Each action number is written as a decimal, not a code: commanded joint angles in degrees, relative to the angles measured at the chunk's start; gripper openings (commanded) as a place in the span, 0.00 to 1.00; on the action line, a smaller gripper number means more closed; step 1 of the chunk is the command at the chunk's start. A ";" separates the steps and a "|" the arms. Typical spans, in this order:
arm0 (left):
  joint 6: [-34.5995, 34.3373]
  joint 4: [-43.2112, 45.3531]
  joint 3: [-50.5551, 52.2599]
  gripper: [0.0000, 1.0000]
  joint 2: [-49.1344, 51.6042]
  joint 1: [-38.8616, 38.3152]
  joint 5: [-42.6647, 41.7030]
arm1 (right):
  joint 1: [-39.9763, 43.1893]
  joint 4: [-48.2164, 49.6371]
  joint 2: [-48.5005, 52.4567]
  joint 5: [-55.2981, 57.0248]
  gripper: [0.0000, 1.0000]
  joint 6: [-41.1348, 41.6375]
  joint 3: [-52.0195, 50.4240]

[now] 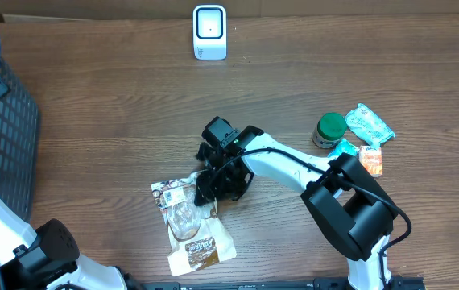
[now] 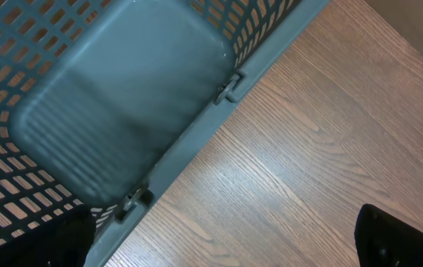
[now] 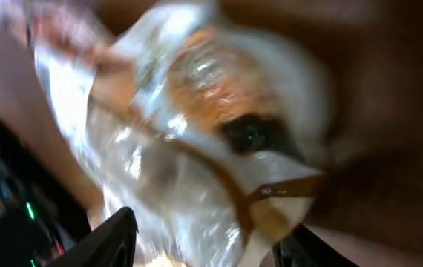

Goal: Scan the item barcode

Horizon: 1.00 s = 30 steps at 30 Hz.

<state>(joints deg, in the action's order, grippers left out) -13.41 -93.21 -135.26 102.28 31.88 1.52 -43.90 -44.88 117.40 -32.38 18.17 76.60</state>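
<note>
The item is a clear plastic bag (image 1: 188, 217) with brown and white printing, lying flat on the wooden table near the front. My right gripper (image 1: 213, 184) reaches down over its upper right end. In the right wrist view the bag (image 3: 197, 126) is blurred and fills the frame, and my right gripper (image 3: 211, 248) stands open with the bag's plastic between its fingers. A white barcode scanner (image 1: 210, 32) stands upright at the far edge. My left gripper (image 2: 223, 256) hangs open over bare table beside the basket, holding nothing.
A grey slatted basket (image 1: 4, 153) takes up the left edge of the table, and its wall (image 2: 107, 96) shows in the left wrist view. At the right lie a green-lidded jar (image 1: 329, 129), a green packet (image 1: 370, 124) and an orange packet (image 1: 371, 159).
</note>
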 commanded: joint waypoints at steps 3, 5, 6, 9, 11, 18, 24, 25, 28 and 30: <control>-0.52 0.20 0.24 1.00 -0.28 -0.13 -0.04 | -0.66 6.58 1.64 6.10 0.54 21.07 -0.52; -0.52 0.20 0.24 1.00 -0.28 -0.13 -0.04 | -1.16 7.87 2.21 7.80 0.51 23.85 -1.01; -0.52 0.20 0.24 1.00 -0.28 -0.13 -0.04 | -1.51 8.66 2.32 8.28 0.49 24.30 -1.31; -0.52 0.20 0.24 1.00 -0.28 -0.13 -0.04 | -1.92 10.03 2.36 8.39 0.44 24.30 -1.99; -0.52 0.20 0.24 1.00 -0.28 -0.13 -0.04 | -1.90 10.16 2.36 8.39 0.40 24.28 -2.03; -0.55 0.20 0.24 1.00 -0.28 -0.13 -0.04 | -1.77 10.80 2.34 8.37 0.04 23.69 -1.86; -0.55 0.20 0.24 0.99 -0.28 -0.13 -0.04 | 0.52 8.63 0.37 10.27 0.04 17.86 1.33; -0.52 0.20 0.24 1.00 -0.28 -0.13 -0.04 | 1.09 7.52 -0.28 11.89 0.04 16.90 2.32; -0.52 0.20 0.24 1.00 -0.28 -0.13 -0.04 | 2.51 4.33 -1.40 17.90 0.04 15.80 5.46; -0.52 0.20 0.24 0.99 -0.28 -0.13 -0.04 | 3.63 3.91 -1.42 20.85 0.04 15.80 7.19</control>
<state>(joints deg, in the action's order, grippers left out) -13.41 -93.21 -135.26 102.28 31.86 1.52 -42.15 -41.06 118.69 -18.90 35.92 80.23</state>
